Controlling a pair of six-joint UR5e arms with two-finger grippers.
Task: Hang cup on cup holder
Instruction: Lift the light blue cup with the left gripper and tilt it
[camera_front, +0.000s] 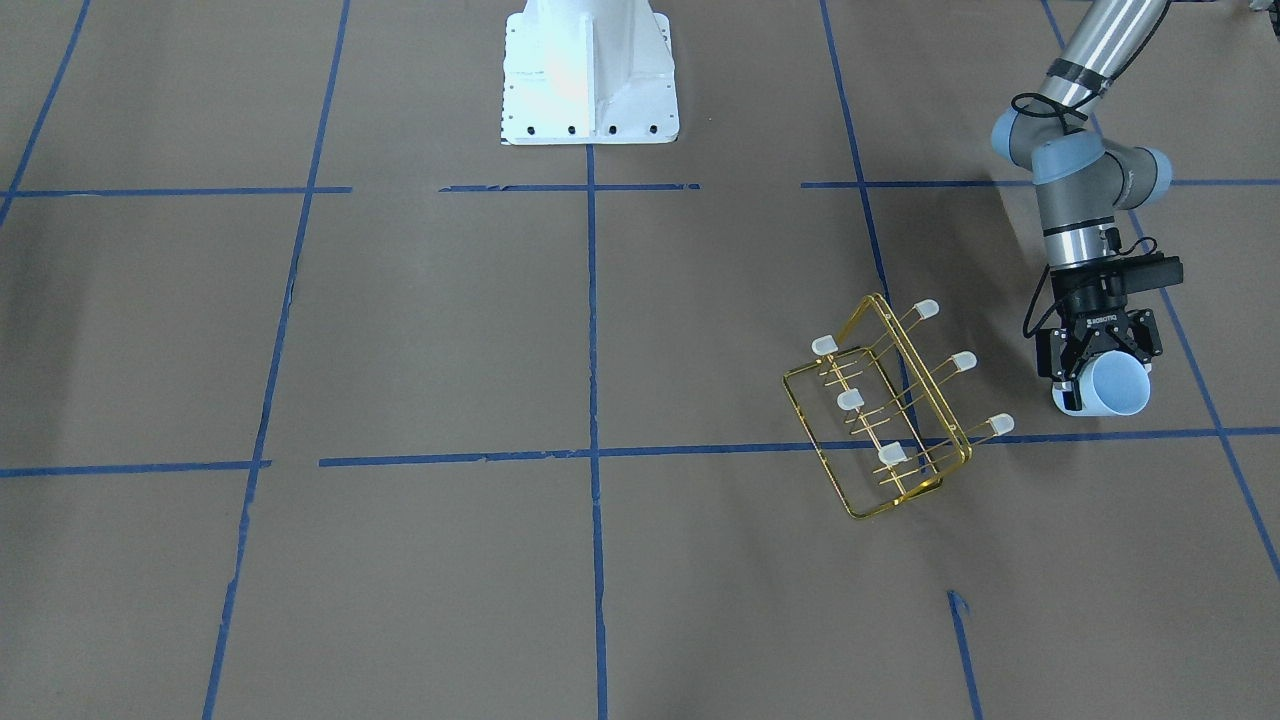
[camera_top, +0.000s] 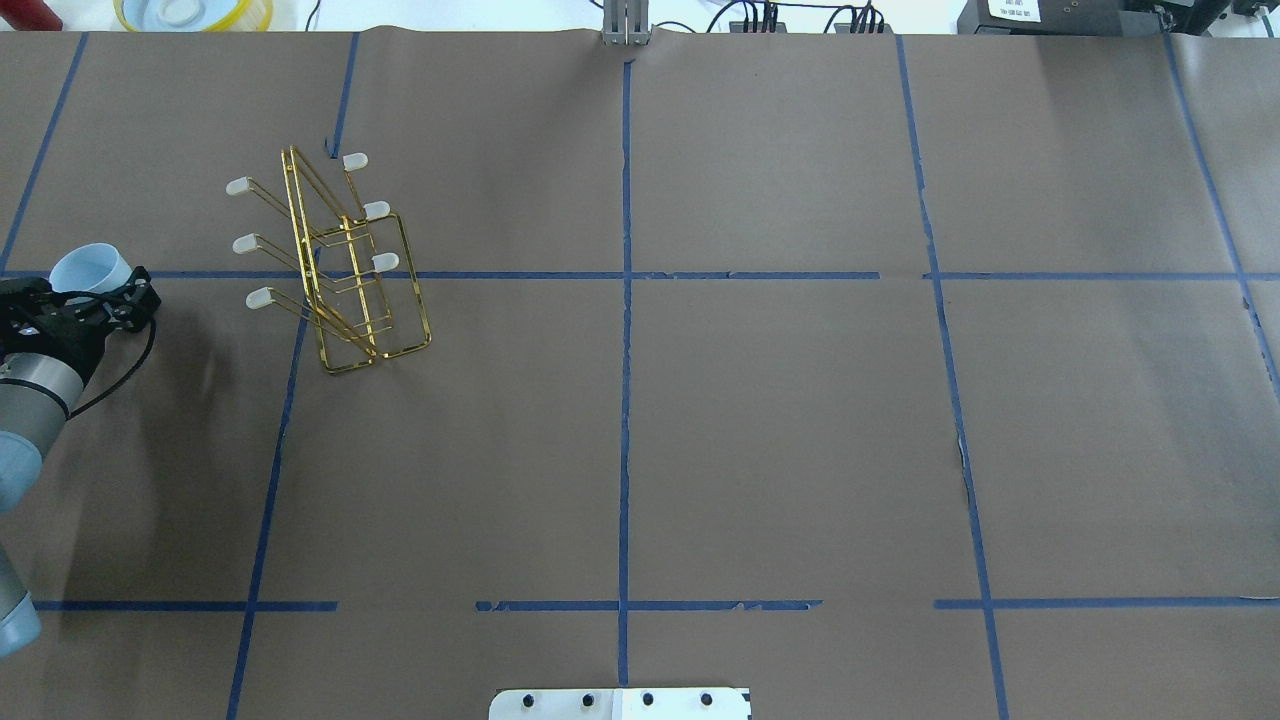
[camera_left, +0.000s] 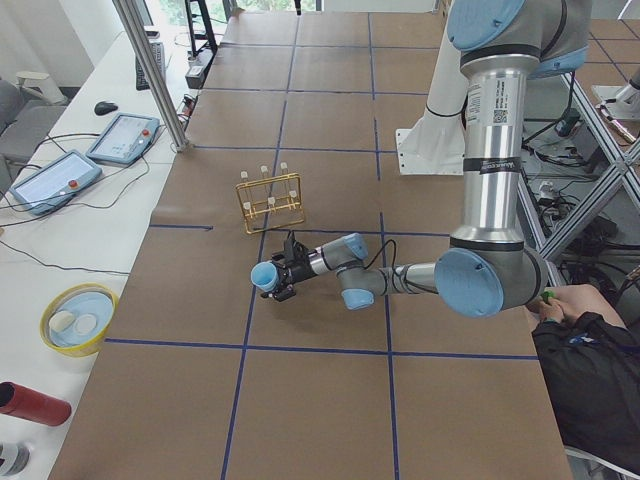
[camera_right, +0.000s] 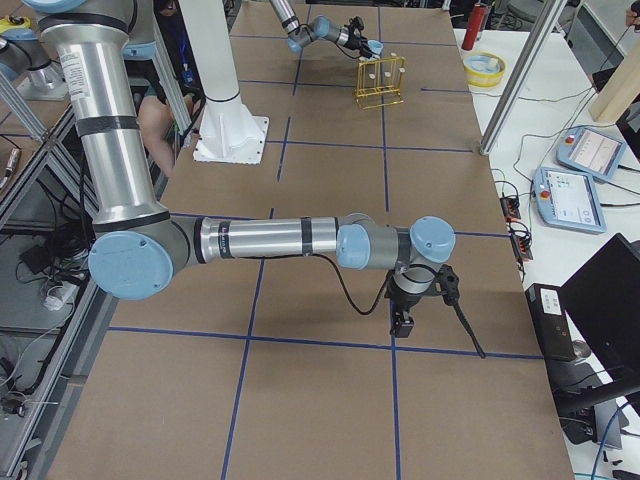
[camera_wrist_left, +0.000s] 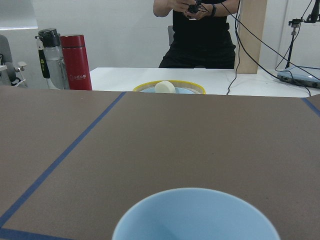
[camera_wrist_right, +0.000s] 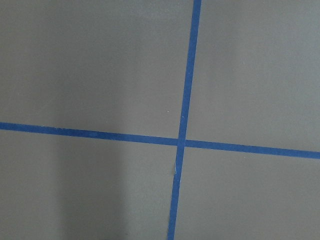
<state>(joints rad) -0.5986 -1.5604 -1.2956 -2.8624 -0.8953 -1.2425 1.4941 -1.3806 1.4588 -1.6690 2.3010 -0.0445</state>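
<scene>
My left gripper (camera_front: 1100, 365) is open around the pale blue cup (camera_front: 1117, 386), low over the table; the cup is on its side, with the rim pointing away from the robot. The cup also shows in the overhead view (camera_top: 88, 267) and fills the bottom of the left wrist view (camera_wrist_left: 195, 215). The gold wire cup holder (camera_front: 851, 400) stands tilted on the table, apart from the cup, to the cup's right in the overhead view (camera_top: 383, 262). All its capped prongs are bare. My right gripper (camera_right: 403, 320) shows only in the exterior right view, so I cannot tell if it is open or shut.
A yellow bowl (camera_top: 190, 12) and a red bottle (camera_wrist_left: 75, 62) stand beyond the table's far edge, where a person (camera_wrist_left: 202, 35) stands. The white robot base (camera_front: 590, 70) is at the near edge. Blue tape lines cross the brown table.
</scene>
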